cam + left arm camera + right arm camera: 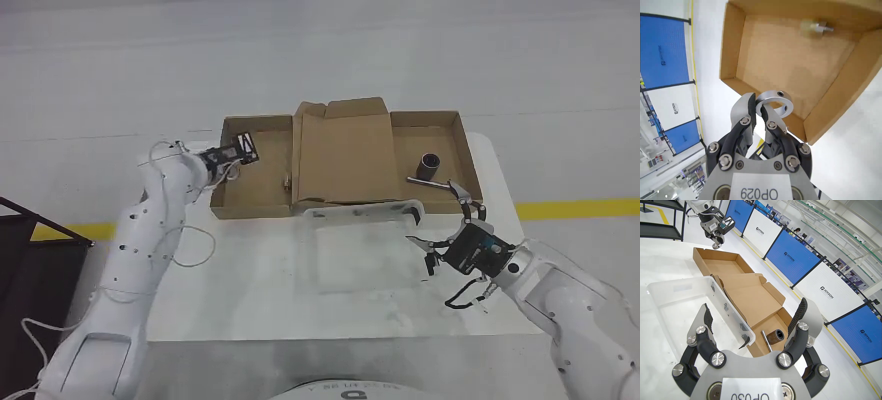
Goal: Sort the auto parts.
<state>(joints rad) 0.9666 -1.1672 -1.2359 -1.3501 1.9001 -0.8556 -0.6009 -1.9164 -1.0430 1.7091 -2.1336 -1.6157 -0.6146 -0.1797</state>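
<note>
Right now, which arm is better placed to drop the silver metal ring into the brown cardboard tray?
Left. The left gripper is shut on the silver metal ring above the brown cardboard tray; the right gripper is open, empty, near the clear plastic bin.

A factory hall: blue and white partition panels [791, 258] on black posts fence the work cell, a yellow line [580, 209] marks the pale floor [300, 60], and overhead rails [829, 224] run above.
</note>
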